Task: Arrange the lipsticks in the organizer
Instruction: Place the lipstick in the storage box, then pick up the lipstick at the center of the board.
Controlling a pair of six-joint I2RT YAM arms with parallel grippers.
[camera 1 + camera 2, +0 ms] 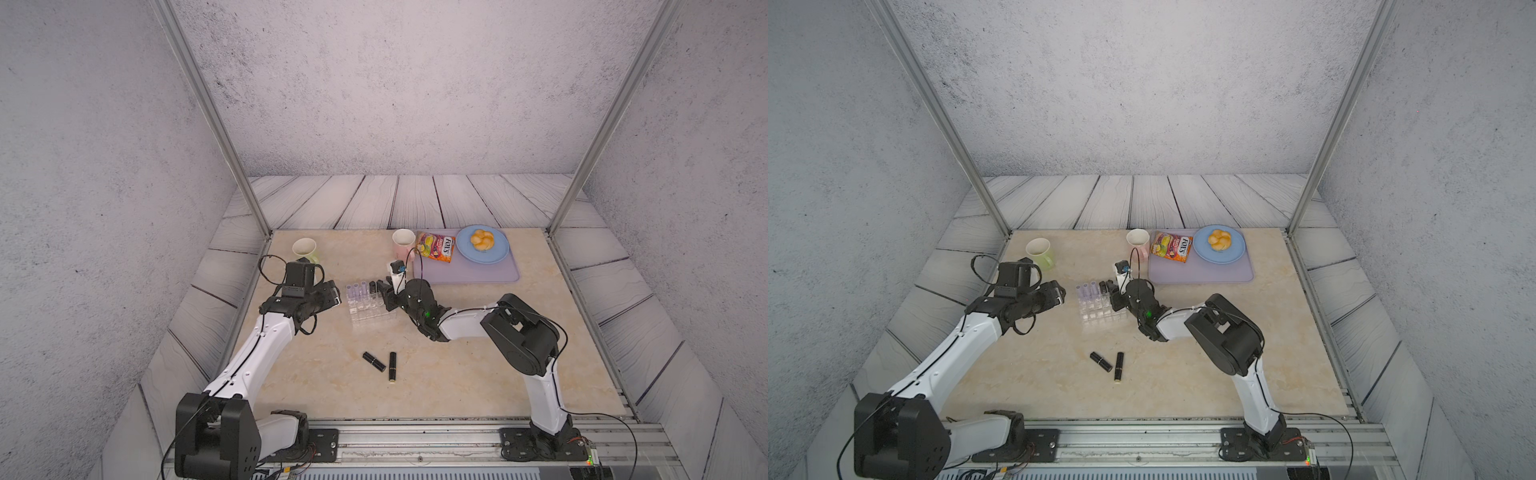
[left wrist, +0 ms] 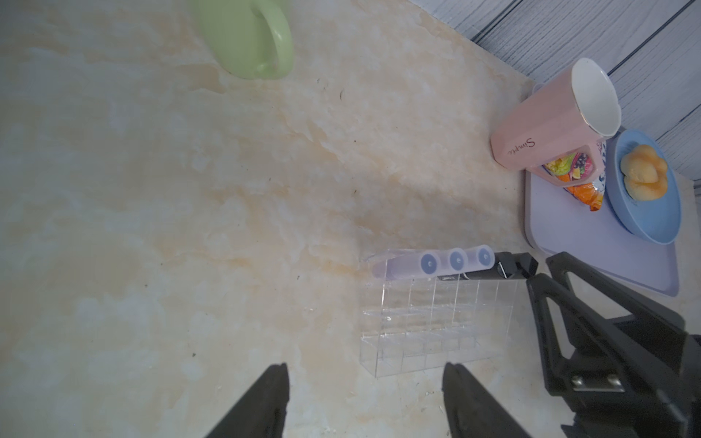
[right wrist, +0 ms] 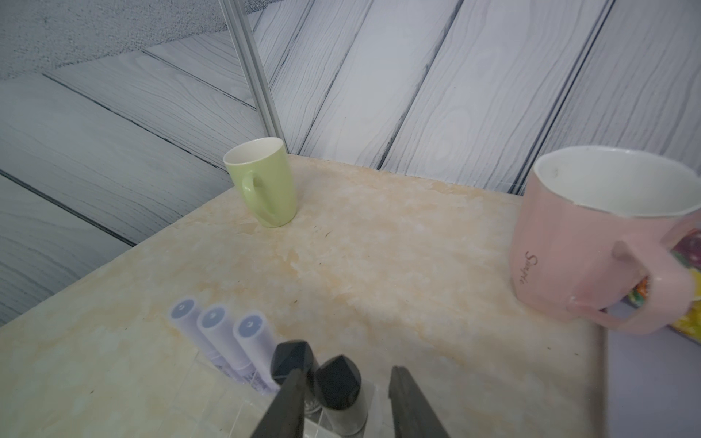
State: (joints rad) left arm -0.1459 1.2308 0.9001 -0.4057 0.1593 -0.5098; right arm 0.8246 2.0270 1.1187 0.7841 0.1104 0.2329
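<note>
The bench (image 1: 457, 374) is a smooth, faintly shiny beige slab with a marble pattern. Around it are rough, matt, plaster-like panels (image 1: 395, 83), boards (image 1: 374, 199) with a printed grey wood grain, and brushed metal posts (image 1: 215, 120). The organizer (image 2: 428, 333) is clear, glossy acrylic, the lilac lipsticks (image 3: 214, 333) in it are frosted matt plastic, and the black lipsticks (image 1: 374, 360) are glossy with gold metallic ends. The green mug (image 3: 269, 186) and pink mug (image 3: 569, 246) look like glazed ceramic with a soft shine, the mat (image 1: 478, 272) is matt lilac, the plate (image 1: 500, 251) is smooth blue, and the snack bag (image 1: 436, 247) is shiny printed foil.
</note>
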